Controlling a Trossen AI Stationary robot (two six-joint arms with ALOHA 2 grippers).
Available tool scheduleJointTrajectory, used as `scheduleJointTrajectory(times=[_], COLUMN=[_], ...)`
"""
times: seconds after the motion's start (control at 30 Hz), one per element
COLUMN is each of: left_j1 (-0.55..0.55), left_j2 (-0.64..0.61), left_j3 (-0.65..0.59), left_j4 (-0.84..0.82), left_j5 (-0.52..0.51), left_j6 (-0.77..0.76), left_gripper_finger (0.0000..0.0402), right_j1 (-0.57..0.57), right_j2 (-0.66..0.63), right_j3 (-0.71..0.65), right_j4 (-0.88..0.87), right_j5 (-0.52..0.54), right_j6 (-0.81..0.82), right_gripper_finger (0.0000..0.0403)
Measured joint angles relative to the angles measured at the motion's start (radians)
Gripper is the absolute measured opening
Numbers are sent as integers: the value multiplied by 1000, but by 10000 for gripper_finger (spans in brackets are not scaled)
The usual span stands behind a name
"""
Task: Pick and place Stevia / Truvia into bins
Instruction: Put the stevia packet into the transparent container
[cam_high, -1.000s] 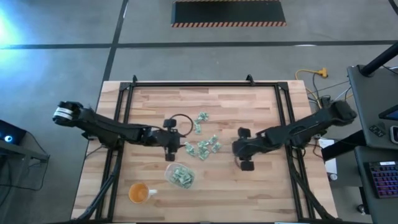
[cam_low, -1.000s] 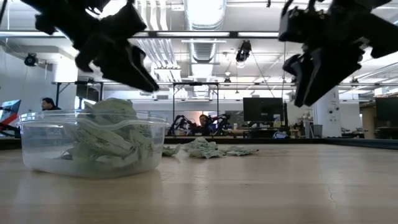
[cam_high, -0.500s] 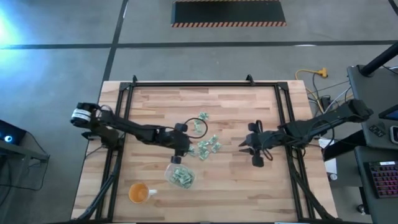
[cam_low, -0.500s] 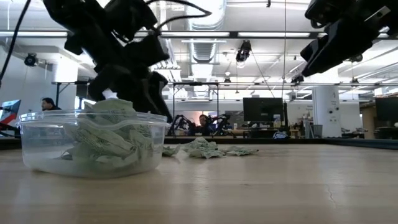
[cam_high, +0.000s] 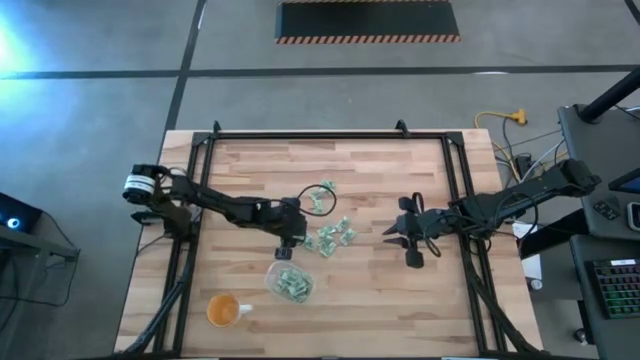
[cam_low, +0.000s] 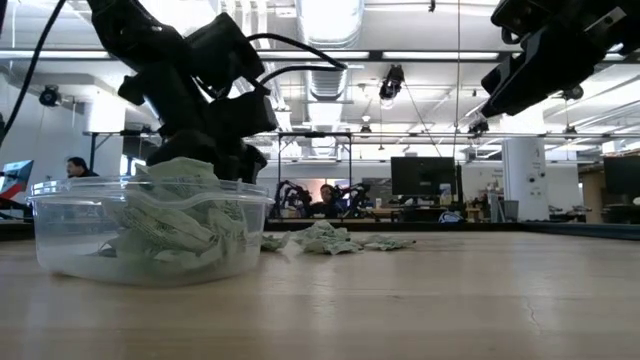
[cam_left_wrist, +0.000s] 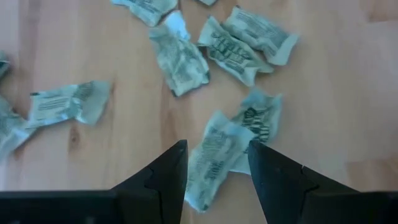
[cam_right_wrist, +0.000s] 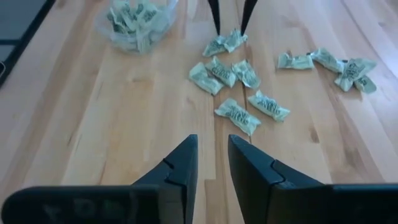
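Hovering low over the loose packets (cam_high: 330, 236), the left gripper (cam_high: 291, 237) had its jaws spread and pointed down at the table (cam_high: 400, 300), just above the edge of the pile nearest the tub (cam_high: 290, 282). From the left wrist camera one crumpled packet (cam_left_wrist: 210, 163) lay straight ahead between the two fingers (cam_left_wrist: 163, 180), touching a neighbouring packet (cam_left_wrist: 258, 123) beside it. Its long axis ran roughly along the line the fingers pointed, so the jaws stood across its narrow width; a straight drop looked likely to straddle it, though the neighbour might be caught as well.

The tub sat close to that gripper, on the side away from the pile, already holding a heap of packets (cam_low: 165, 222). An orange cup (cam_high: 222, 310) stood beyond the tub, farther from the pile.

On the far side of the pile from the tub, the right gripper (cam_high: 389, 232) hung raised and well apart from the packets, its fingers (cam_right_wrist: 180, 169) near together with a narrow gap and nothing between them. The left arm was plainly the nearer one for this pick.
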Motion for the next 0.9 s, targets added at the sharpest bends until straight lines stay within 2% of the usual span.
scheduleJointTrajectory(times=[0.67, 0.8, 0.9], left_j1=[26, 29, 36], left_j2=[10, 10, 10], left_j3=[-20, -20, -18], left_j4=[-18, -18, -21], left_j5=[67, 70, 70], left_j6=[-43, -39, -35], left_gripper_finger=[150, 125, 87], right_j1=[0, 0, 0], right_j2=[0, 0, 0], right_j3=[0, 0, 0], right_j4=[6, 6, 6], right_j5=[0, 0, 0], right_j6=[0, -1, -1], right_gripper_finger=[74, 74, 71])
